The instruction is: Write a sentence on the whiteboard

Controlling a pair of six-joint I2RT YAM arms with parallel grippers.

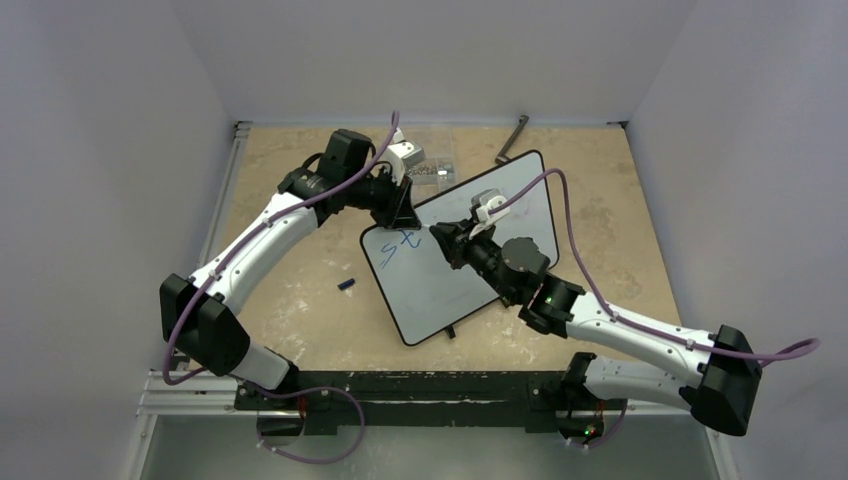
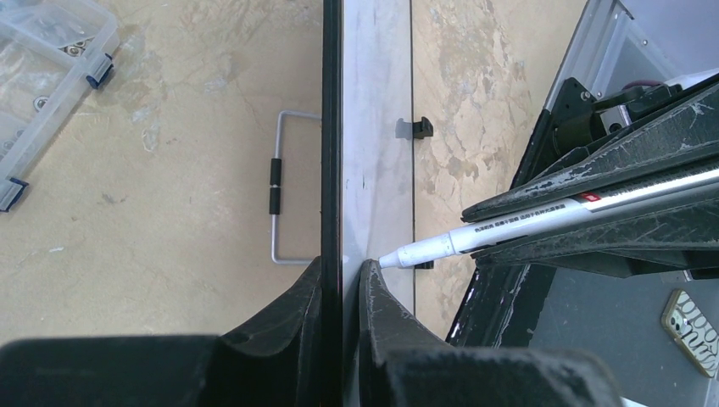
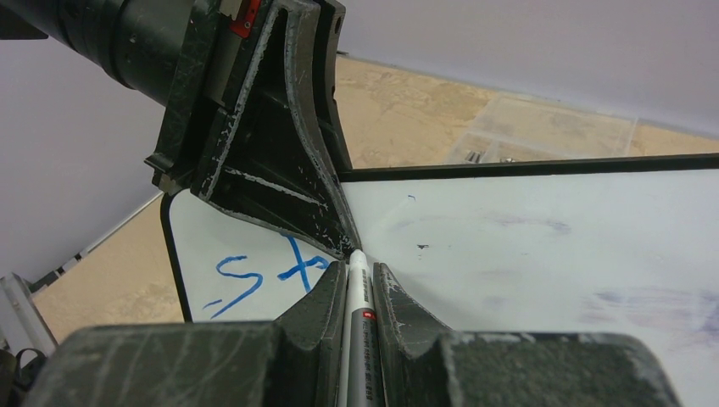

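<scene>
The left hand (image 2: 341,270), reaching in from the left, clamps the edge of the whiteboard (image 1: 440,290), askew on the worktop (image 1: 300,320). The right hand (image 3: 357,270), angled low, grasps a marker (image 3: 359,292), tip at the board. Its wrist view shows the sentence (image 3: 264,275), blue "St"; the left's sees the board edge-on.

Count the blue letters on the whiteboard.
2: an S near the whiteboard's rounded corner, and a cross-shaped t just beside it, next to the marker tip. The right claw may hide more.
</scene>
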